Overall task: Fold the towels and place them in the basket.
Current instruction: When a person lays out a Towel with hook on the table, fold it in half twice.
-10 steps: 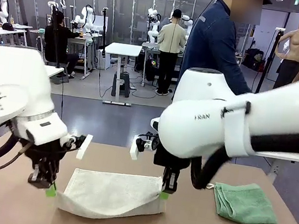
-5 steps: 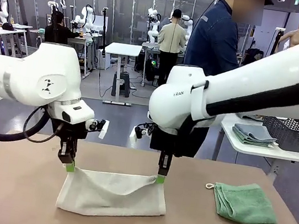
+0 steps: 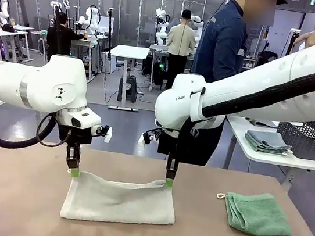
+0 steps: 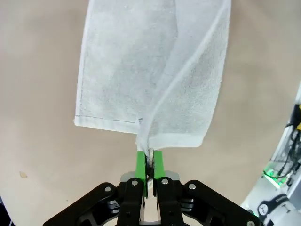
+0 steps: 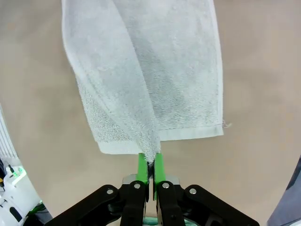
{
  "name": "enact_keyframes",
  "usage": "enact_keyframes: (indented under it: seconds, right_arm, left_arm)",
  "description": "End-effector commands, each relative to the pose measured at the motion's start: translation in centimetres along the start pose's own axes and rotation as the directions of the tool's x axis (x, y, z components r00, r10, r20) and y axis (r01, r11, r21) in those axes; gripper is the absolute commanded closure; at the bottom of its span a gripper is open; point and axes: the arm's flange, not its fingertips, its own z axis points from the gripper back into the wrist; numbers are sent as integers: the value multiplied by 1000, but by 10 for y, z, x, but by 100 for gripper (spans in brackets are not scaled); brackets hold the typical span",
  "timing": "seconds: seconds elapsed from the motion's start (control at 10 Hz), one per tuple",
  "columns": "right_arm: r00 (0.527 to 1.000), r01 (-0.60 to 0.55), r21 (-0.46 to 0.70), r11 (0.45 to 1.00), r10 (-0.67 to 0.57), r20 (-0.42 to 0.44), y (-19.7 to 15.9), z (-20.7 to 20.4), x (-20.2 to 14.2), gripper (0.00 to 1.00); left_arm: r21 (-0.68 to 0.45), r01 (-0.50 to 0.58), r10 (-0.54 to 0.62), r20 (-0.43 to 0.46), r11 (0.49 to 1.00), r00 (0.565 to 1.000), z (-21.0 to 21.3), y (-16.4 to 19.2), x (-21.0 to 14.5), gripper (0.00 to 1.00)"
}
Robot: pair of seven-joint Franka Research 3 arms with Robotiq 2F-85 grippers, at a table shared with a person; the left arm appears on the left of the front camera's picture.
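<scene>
Cream towel (image 3: 119,202) mid-counter (image 3: 10,203), long axis L–R; near edge lifted, far part flat on counter; L gripper (image 3: 73,171) pinched shut on near-left corner, R gripper (image 3: 168,182) pinched shut on near-right corner; both arms fingers-down, level; towel body lies under grippers, so fold prob. goes farward; green towel (image 3: 258,214) at right; basket (image 3: 312,141) far right.

The front camera is sitting on the robot's side of the table (image 3: 10,209), facing across it from well back, taking in the left pincer (image 3: 73,172), the right pincer (image 3: 169,182) and the towel (image 3: 119,202) between them. Each wrist camera is looking down along its own pincer from close behind, sharing with the front view the towel at its tips.
</scene>
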Motion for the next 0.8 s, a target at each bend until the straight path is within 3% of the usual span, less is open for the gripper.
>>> enact_keyframes:
  seconds: [0.0,0.4,0.5,0.6,0.7]
  right_arm:
    - [1000,4,-9,1000,-4,-21,-12,-3,1,100]
    - [999,-32,-2,999,32,-18,-29,-16,-1,100]
    - [999,-42,1,999,42,-23,-28,-19,0,92]
    - [999,-34,-18,999,34,-19,-28,-20,1,68]
    - [1000,-14,-45,999,14,-11,-29,-20,2,65]
  left_arm:
    - [49,23,-22,-33,999,999,-10,14,4,100]
    - [89,64,-59,-54,994,997,-24,31,7,100]
    - [100,64,-59,-55,993,997,-25,32,8,100]
    - [113,55,-49,-53,992,997,-25,32,9,79]
    - [128,49,-43,-53,991,998,-24,31,9,49]
